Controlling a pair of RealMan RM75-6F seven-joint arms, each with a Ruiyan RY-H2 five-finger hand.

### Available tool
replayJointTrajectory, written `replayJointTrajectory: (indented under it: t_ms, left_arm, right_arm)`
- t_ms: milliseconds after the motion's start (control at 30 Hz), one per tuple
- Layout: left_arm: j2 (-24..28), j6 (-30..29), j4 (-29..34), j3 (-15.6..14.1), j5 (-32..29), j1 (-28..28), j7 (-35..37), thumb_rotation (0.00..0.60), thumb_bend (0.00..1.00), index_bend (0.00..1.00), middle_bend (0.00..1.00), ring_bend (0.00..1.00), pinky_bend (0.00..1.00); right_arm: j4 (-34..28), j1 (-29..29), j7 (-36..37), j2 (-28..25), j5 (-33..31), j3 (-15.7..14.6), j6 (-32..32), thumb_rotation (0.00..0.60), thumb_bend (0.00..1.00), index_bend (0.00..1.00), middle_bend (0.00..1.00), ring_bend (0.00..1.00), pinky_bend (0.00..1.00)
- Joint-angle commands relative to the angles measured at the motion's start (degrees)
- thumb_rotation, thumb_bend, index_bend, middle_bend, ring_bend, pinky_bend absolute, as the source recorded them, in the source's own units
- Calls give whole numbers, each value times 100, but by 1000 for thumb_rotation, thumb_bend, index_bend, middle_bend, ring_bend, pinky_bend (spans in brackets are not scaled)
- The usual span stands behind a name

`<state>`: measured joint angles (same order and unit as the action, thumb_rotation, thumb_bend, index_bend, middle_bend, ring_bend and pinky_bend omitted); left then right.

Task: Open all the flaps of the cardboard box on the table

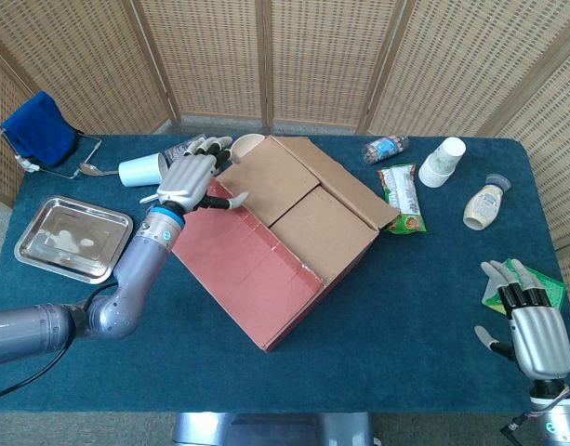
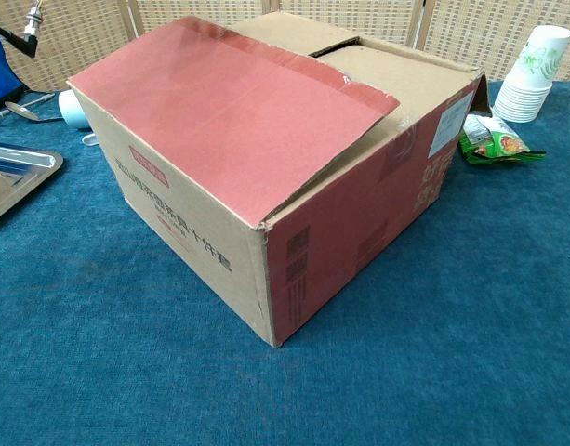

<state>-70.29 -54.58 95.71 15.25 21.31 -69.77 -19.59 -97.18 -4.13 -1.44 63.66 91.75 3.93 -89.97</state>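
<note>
One box (image 1: 294,237), two hands (image 1: 190,178), one tray (image 1: 72,238).

Both views are bright and evenly lit, pretty sharp all over. Shadows are soft, just a faint one under the box (image 2: 266,186). Bit of glare on the tray (image 1: 71,237), no real blur anywhere.
</note>
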Motion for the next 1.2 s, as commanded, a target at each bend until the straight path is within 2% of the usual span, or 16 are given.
replayJointTrajectory:
  t_ms: [33,500,1000,1067,1200]
  left_arm:
    - [-73,-41,48,173,-361,-13,-34,24,0,384,77,0,0]
    - [-346,155,-291,224,-511,-151,-366,9,0,406,122,0,0]
    - [-626,135,-473,40,-790,-355,-1005,10,0,419,116,0,0]
    - [-629,147,-464,33,-823,-364,-1056,10,0,428,116,0,0]
    - [-602,128,-426,22,-861,-370,-1147,10,0,520,118,0,0]
  right_arm:
    - [-3,1,0,-1,5,-3,-1,600,145,102,135,0,155]
    - [-3,-1,-5,1,37,-19,7,600,158,89,135,0,155]
    - [-3,-1,30,-9,59,-29,8,600,163,75,135,0,155]
    - [-5,0,31,-9,56,-27,5,600,161,74,135,0,155]
    - [-4,5,37,-9,49,-20,-8,600,162,74,135,0,155]
